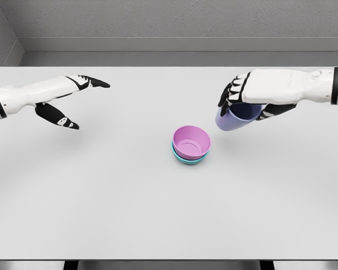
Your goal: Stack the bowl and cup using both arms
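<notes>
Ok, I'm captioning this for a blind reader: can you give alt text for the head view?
The right hand holds a tilted lavender cup above the white table, up and right of a pink bowl nested in a teal bowl. The left hand hovers open at far left.

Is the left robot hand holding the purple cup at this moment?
No, the left robot hand is open and empty, while the right robot hand grasps the purple cup.

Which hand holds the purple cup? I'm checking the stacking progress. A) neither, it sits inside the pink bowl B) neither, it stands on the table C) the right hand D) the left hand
C: the right hand grips the purple cup, tilted above the table; the left hand is open and empty.
</notes>
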Tool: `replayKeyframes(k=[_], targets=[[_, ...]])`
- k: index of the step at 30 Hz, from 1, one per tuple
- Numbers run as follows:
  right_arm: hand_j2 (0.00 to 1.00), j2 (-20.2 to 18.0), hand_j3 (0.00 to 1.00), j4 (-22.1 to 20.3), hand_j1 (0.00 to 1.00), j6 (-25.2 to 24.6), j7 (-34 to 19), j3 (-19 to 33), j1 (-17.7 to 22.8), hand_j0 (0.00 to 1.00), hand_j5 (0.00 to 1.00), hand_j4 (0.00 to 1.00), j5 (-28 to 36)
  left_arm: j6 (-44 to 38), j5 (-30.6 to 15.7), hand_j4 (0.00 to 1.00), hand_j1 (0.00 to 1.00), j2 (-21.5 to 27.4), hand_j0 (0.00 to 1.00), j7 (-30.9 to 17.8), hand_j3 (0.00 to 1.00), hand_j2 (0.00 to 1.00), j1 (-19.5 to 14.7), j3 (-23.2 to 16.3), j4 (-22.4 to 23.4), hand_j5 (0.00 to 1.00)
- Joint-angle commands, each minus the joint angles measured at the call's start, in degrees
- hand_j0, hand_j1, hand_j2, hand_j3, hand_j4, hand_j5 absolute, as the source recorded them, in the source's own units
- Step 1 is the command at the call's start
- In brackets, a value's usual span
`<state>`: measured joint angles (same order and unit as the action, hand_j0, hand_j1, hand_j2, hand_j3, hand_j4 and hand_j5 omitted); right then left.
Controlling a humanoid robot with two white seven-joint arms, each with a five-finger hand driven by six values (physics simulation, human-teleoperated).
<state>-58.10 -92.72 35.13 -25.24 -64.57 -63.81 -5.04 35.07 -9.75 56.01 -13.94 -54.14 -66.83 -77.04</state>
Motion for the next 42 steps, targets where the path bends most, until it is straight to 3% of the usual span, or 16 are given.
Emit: replayKeyframes(k=[1,10,12,14,15,19,40,42], targets=[[0.67,0.44,0.67,-0.44,0.67,-0.13,0.10,0.06,-0.09,0.67,0.67,0.67,0.38,-0.07,-0.36,1.00,1.00,0.06,1.00,-0.04,1.00,1.00,0.00,0.03,0.04,1.00],[0.67,3.25,0.67,0.00,0.67,-0.13,-0.25,-0.20,-0.62,0.67,0.67,0.67,0.38,-0.07,0.25,1.00,1.00,-0.38,1.00,-3.03,1.00,1.00,1.67,1.26,-0.31,1.00],[0.67,3.87,0.67,0.08,0.67,-0.13,-0.34,-0.20,-0.62,0.67,0.67,0.67,0.38,-0.07,3.33,1.00,1.00,-0.38,1.00,-3.20,1.00,1.00,2.90,3.28,-0.31,1.00],[0.67,4.57,0.67,0.00,0.67,-0.13,-0.34,-0.20,-0.62,0.67,0.67,0.67,0.38,-0.07,3.42,1.00,1.00,-0.47,1.00,-5.75,1.00,1.00,6.59,7.85,-0.31,1.00],[0.67,4.92,0.67,-0.09,0.67,-0.13,-0.34,-0.29,-0.62,0.67,0.67,0.67,0.38,-0.07,3.33,1.00,1.00,-0.56,1.00,-7.33,1.00,1.00,6.77,8.82,-0.31,1.00],[0.67,6.15,0.67,-0.27,0.67,-0.13,-0.34,-0.82,-0.70,0.67,0.67,0.67,0.38,-0.07,2.72,1.00,1.00,-0.64,1.00,-9.88,1.00,1.00,6.68,8.91,-0.22,1.00],[0.67,9.58,0.67,0.17,0.67,-0.13,-0.69,-2.75,-0.53,0.67,0.67,0.67,0.11,-0.07,2.54,1.00,1.00,-1.43,1.00,-9.97,1.00,1.00,7.03,8.91,-0.48,1.00],[0.74,9.58,0.74,0.17,0.74,-0.13,-1.04,-2.14,-0.26,0.74,0.74,0.74,0.03,-0.07,2.63,1.00,1.00,-1.43,1.00,-9.97,1.00,1.00,7.03,8.91,-0.48,1.00]])
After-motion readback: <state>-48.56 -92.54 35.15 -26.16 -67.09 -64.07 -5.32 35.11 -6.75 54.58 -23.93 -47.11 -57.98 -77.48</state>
